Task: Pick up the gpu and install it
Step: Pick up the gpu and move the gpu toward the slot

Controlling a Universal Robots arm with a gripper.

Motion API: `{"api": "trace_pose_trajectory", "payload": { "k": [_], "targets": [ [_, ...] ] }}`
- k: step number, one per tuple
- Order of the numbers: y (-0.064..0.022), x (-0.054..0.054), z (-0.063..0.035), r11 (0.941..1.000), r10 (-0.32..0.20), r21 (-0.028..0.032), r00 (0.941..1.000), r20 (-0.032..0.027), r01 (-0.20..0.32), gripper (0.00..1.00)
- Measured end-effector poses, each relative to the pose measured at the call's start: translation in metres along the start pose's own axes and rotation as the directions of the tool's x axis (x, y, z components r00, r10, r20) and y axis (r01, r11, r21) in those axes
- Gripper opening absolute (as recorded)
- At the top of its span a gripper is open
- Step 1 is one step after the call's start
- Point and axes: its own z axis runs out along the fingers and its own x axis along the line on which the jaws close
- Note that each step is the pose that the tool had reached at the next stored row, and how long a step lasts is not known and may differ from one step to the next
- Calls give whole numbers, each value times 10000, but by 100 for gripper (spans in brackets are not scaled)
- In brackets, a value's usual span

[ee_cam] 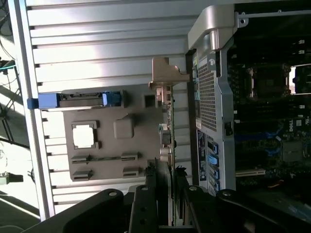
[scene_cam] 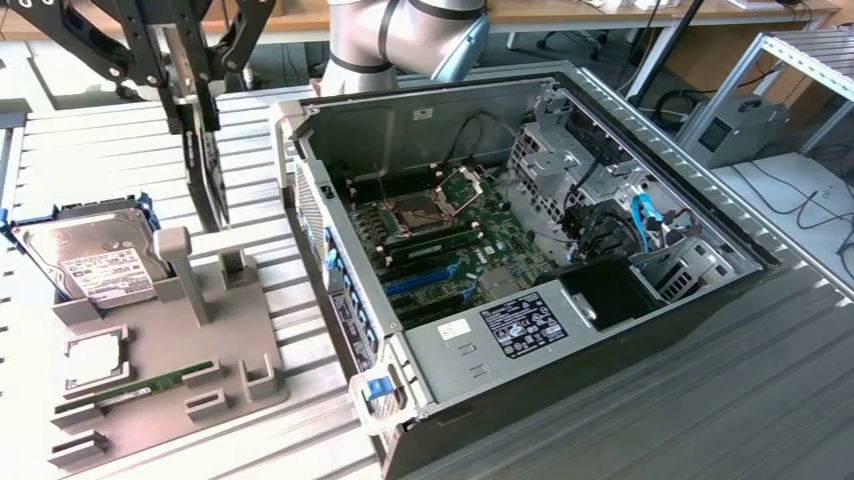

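Ribbed metal bench [scene_cam: 694, 400] is seen carrying a grey tray [scene_cam: 200, 340] at eight o'clock of the exterior view and an open computer case [scene_cam: 350, 300] from the middle out to four o'clock. Nearest on the tray, a slim green memory stick [scene_cam: 134, 392] stands on its long edge, and a square processor chip [scene_cam: 94, 360] is set just behind it, at about eleven o'clock of the stick. Farther back, at nine o'clock of the view, a silver hard drive [scene_cam: 94, 262] with a white label is kept in a blue-edged cradle. Inside the case a motherboard [scene_cam: 454, 240] is exposed. Above the far part of the tray, at ten o'clock of the view, the gpu [scene_cam: 203, 165] is held upright as a thin dark card, outside the case. Its upper end is clasped by the black hand [scene_cam: 194, 115], which is closed against both faces. From the wrist camera the gpu [ee_cam: 171, 145] is seen edge-on, pinched in the hand [ee_cam: 166, 170], between the tray and the case's perforated rear wall. Whether its lower end touches the tray cannot be told. Farthest back, at twelve o'clock, the silver arm [scene_cam: 400, 30] is seen
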Motion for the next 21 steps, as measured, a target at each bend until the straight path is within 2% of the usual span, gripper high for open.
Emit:
{"api": "trace_pose_trajectory", "payload": {
  "k": [6, 21],
  "targets": [
    [-22, -21, 1, 10000, 1, -93, 10000, -23, -1, 27],
    [-119, -59, 42, 10000, 0, -91, 10000, -48, -1, 27]
  ]
}}
